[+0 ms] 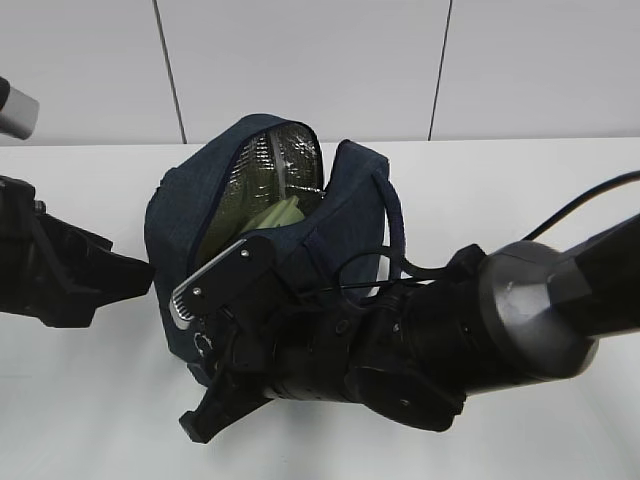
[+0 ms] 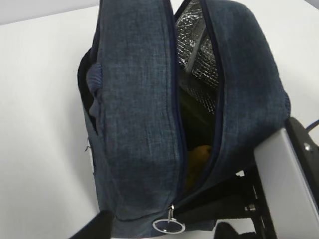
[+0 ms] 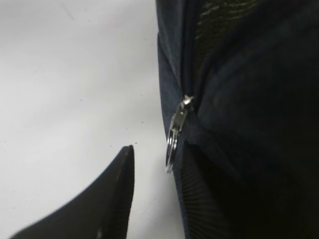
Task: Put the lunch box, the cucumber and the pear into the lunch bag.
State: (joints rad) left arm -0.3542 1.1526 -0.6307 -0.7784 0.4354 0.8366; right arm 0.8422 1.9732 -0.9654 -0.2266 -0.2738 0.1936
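right pincer low, left one raised beside lunch bag (image 1: 200, 215)

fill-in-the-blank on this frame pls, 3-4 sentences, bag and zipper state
1. The lunch bag stands on the white table with its zip ____.
2. Its lining is shiny ____ foil.
3. The zipper pull is a metal ____.
4. In the right wrist view, the right gripper's dark finger is ____ the zipper pull, with bare table between them.

Missing words: open; silver; ring; apart from
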